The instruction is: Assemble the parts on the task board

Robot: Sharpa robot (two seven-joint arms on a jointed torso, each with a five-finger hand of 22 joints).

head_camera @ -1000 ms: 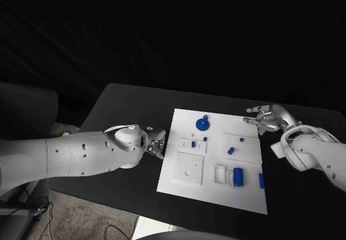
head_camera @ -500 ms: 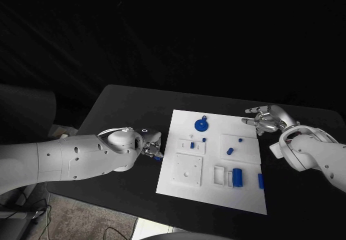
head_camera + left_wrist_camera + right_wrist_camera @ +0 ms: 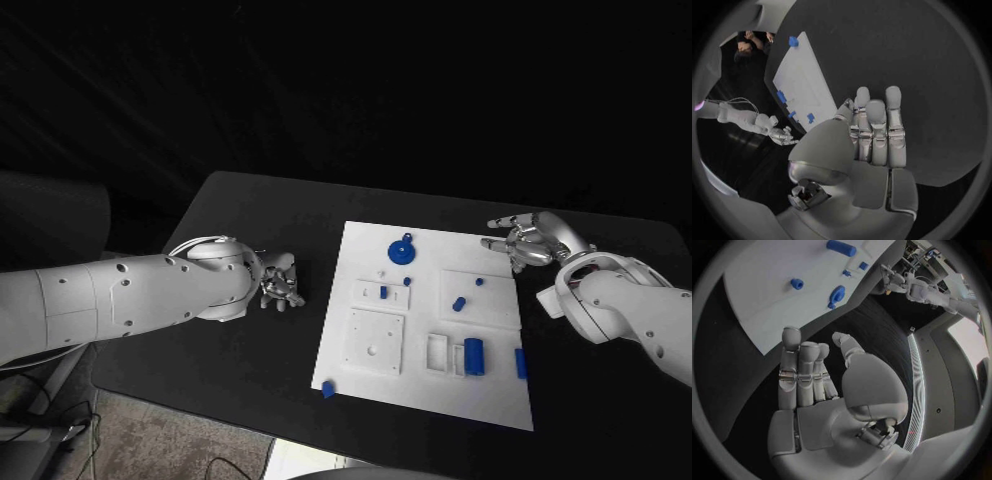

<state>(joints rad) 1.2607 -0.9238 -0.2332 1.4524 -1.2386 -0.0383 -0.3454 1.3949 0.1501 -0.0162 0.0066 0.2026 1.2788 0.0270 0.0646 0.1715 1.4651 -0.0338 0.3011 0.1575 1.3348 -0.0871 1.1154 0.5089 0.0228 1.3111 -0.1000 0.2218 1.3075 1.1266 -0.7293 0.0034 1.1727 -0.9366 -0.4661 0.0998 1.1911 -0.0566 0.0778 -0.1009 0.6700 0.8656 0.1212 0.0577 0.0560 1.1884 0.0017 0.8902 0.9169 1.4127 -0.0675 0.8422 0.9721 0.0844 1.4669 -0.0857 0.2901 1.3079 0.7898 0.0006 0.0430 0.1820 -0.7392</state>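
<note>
Black table (image 3: 245, 210) carries the white task board (image 3: 498, 395) at frame centre, blue parts (image 3: 475, 351) mostly loose on it, one (image 3: 327, 389) at its lower-left corner, so assembly looks barely begun; left hand (image 3: 280, 285) and right hand (image 3: 522, 240) hover empty, the left nearly closed, the right with fingers apart.

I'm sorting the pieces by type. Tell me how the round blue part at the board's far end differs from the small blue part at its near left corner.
The round blue part is a broad disc with a small tab; the small blue part is a compact block. The round one lies well inside the task board; the small one sits at its very corner edge. Both are blue and untouched by either robot hand.
</note>
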